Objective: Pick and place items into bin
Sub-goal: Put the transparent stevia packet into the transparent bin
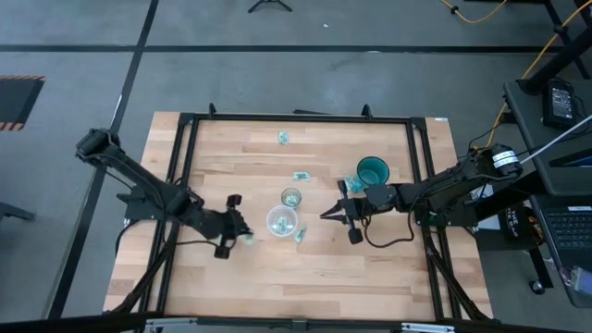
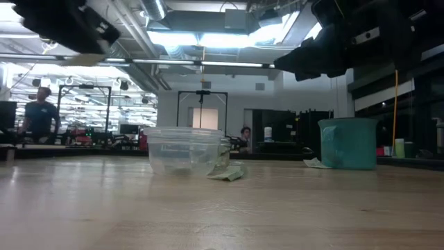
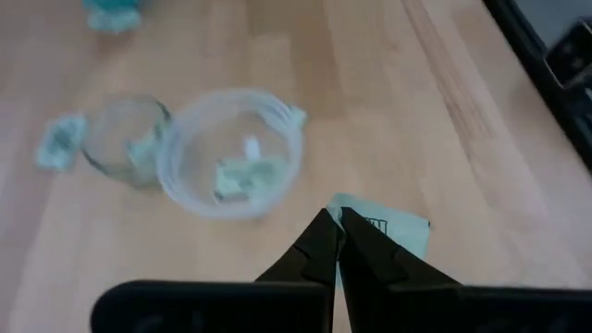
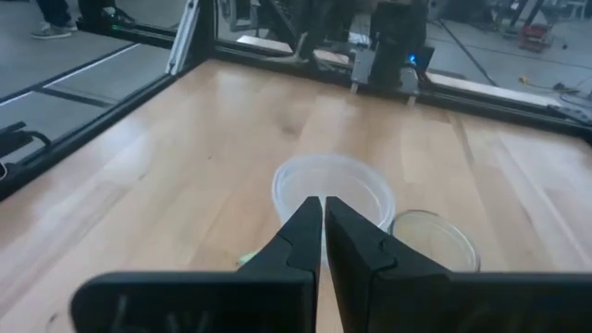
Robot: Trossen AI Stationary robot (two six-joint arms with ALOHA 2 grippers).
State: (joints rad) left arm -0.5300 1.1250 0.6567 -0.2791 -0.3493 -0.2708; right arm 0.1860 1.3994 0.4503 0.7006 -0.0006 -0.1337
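My left gripper (image 1: 242,231) is above the table, left of the clear round bin (image 1: 281,220), shut on a white-and-teal packet (image 3: 393,233). The bin holds one packet (image 3: 248,176). My right gripper (image 1: 327,215) hangs right of the bin, shut and empty; it also shows in its wrist view (image 4: 322,217). Loose packets lie flat at the far side (image 1: 284,138), mid-table (image 1: 301,176), against the bin's near right (image 1: 301,234) and beside the teal mug (image 1: 351,180). My left gripper pinches the packet by one edge (image 3: 350,220) between its two fingertips. The rest of the packet sticks out past the fingertips. In the low view the packet (image 2: 83,60) hangs just under the gripper, lifted well clear of the table.
A smaller clear round container (image 1: 291,197) stands just behind the bin. The teal mug (image 1: 373,171) stands upright at the right, close to my right arm. A black frame (image 1: 185,139) runs along the table's edges. A person (image 2: 40,111) stands far behind the table.
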